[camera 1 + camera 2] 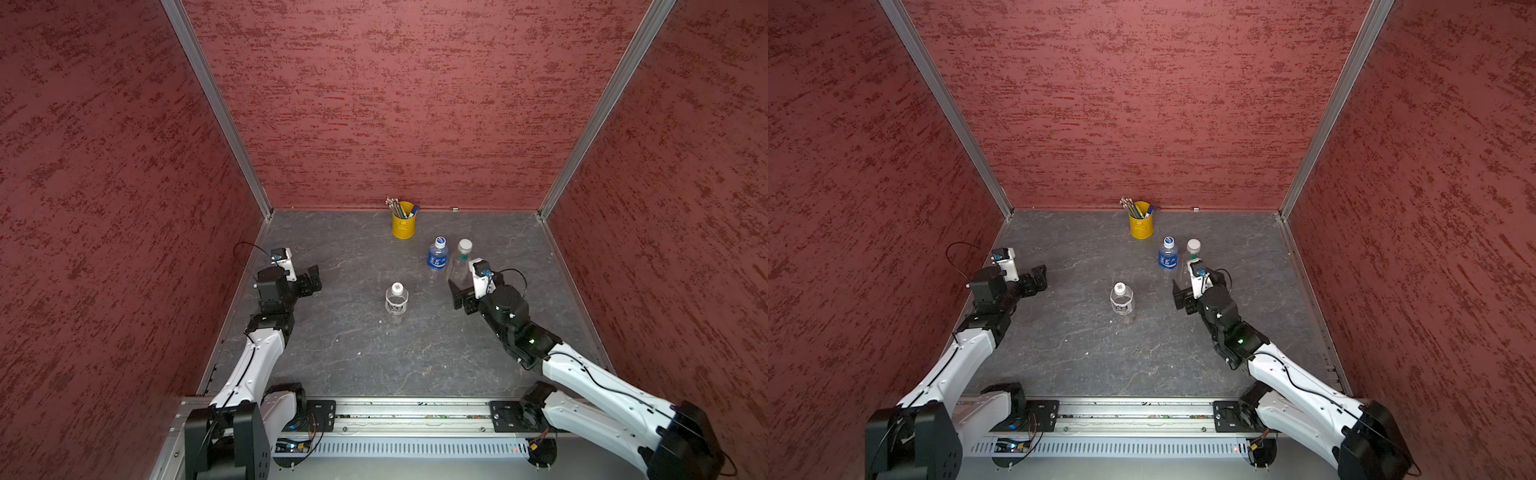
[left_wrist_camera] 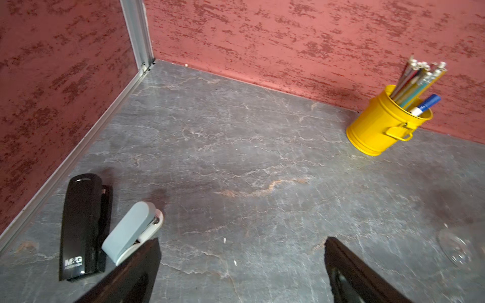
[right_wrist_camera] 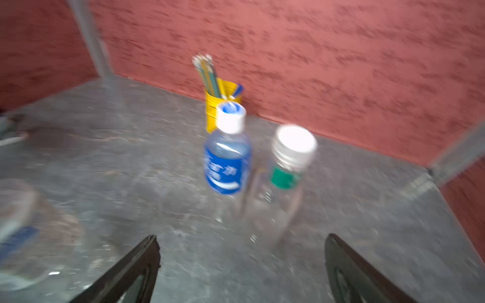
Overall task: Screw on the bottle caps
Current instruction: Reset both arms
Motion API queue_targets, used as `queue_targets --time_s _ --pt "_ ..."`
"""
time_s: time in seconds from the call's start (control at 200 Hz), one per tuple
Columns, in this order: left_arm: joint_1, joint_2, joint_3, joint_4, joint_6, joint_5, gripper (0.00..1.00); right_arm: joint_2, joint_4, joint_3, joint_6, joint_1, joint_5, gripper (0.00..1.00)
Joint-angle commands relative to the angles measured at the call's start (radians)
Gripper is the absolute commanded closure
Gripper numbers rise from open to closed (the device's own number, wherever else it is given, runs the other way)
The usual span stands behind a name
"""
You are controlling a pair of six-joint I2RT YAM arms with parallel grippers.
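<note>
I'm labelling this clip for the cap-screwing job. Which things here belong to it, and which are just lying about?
Job: blue-labelled bottle, its blue-and-white cap; green-banded clear bottle, its wide white cap; white-labelled bottle, its small marked cap.
Lying about: yellow pencil cup, black stapler, grey stapler.

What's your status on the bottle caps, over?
Left gripper open, empty. Right gripper open, empty, facing the green-banded bottle. That, blue-labelled bottle and white-labelled bottle upright, capped; tightness unclear. Nothing in the way.
</note>
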Motion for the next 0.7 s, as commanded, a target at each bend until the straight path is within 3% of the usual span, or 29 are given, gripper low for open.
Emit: queue_targets --time_s 0.0,0.19,0.316,0.406,0.466,0.511,0.611,0.671,0.696 --pt "0.037 0.087 -0.032 0.183 -0.016 -0.014 0.00 0.004 0.038 -0.037 0.091 -0.107 0.217 0.02" --pt "0.095 0.280 -0.062 0.443 0.002 0.065 0.00 0.181 0.408 -0.091 -0.030 -0.248 0.159 0.01" --pt "0.105 0.328 -0.032 0.423 0.051 0.159 0.00 0.413 0.719 -0.144 -0.042 -0.315 0.102 0.02" --pt "0.063 0.302 -0.064 0.463 0.120 0.219 0.00 0.499 0.752 -0.099 -0.144 -0.328 0.055 0.02" --pt "0.009 0.263 -0.116 0.511 0.165 0.195 0.00 0.577 0.930 -0.143 -0.180 -0.352 -0.016 0.02" --pt "-0.039 0.237 -0.151 0.549 0.195 0.150 0.00 0.633 1.061 -0.179 -0.155 -0.373 0.002 0.02" --pt "-0.072 0.230 -0.188 0.628 0.184 0.111 0.00 0.601 1.031 -0.214 -0.057 -0.464 -0.140 0.02" --pt "-0.060 0.254 -0.192 0.685 0.149 0.148 0.00 0.698 1.119 -0.195 -0.046 -0.493 -0.149 0.02" --pt "-0.060 0.272 -0.198 0.726 0.142 0.169 0.00 0.686 1.054 -0.173 -0.035 -0.494 -0.137 0.02"
